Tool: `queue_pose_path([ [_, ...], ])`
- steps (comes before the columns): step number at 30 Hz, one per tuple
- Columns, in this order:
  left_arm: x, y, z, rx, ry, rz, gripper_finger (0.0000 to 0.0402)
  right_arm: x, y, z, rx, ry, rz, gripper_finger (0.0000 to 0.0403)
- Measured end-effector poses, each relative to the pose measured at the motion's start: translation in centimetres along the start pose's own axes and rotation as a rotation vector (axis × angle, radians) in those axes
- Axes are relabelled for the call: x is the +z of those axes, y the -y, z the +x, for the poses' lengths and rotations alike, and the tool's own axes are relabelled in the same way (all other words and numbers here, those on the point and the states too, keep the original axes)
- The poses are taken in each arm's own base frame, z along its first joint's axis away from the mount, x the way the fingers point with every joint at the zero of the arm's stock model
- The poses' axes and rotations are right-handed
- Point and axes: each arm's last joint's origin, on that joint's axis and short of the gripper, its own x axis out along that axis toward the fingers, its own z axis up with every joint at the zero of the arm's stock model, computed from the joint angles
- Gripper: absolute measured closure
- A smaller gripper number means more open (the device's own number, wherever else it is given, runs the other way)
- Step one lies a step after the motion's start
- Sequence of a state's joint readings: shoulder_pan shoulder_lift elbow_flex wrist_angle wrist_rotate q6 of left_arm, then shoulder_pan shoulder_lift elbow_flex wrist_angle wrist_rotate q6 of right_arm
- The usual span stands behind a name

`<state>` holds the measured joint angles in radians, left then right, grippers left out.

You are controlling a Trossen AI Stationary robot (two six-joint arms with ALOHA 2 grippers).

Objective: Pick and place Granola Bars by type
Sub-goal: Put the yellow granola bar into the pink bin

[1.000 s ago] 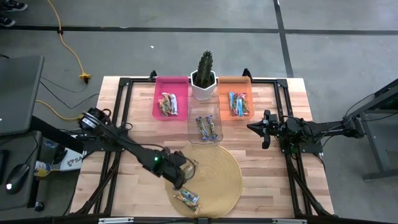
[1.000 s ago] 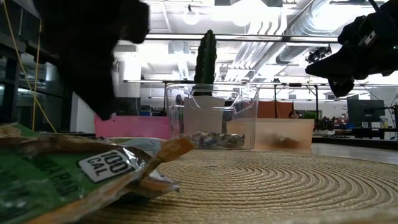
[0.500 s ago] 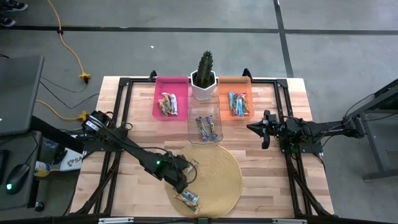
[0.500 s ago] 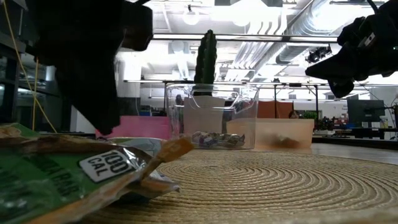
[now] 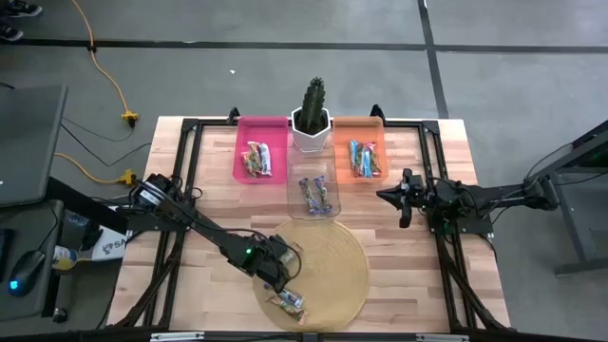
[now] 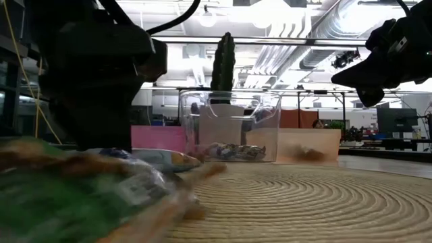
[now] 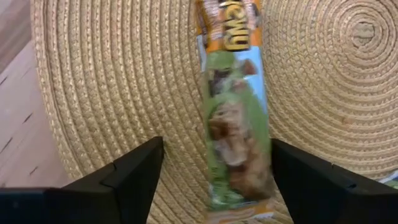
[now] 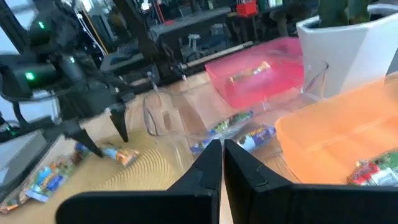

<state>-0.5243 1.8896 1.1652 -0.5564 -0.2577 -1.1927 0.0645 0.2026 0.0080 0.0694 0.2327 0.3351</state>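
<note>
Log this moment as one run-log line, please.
left hand: open, straddling granola bar on woven mat | right hand: shut, waiting by orange bin

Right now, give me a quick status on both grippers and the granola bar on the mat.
Left gripper open, straddling the granola bar on the woven mat. Right gripper shut, waiting beside the orange bin. Nothing in the way.

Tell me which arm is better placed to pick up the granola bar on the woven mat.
The left. The left gripper hangs open, its fingers either side of the granola bar; the right gripper waits shut beside the orange bin.
</note>
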Motion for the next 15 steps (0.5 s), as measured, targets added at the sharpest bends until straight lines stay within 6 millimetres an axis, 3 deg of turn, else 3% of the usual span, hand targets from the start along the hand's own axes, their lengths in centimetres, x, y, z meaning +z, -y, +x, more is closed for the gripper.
queue_pose_path([
  [15, -0.01, -0.09, -0.07, 0.007, -0.016, 0.020, 0.0225, -0.12, 0.02, 0.08, -0.004, -0.013, -0.003, 0.0402],
])
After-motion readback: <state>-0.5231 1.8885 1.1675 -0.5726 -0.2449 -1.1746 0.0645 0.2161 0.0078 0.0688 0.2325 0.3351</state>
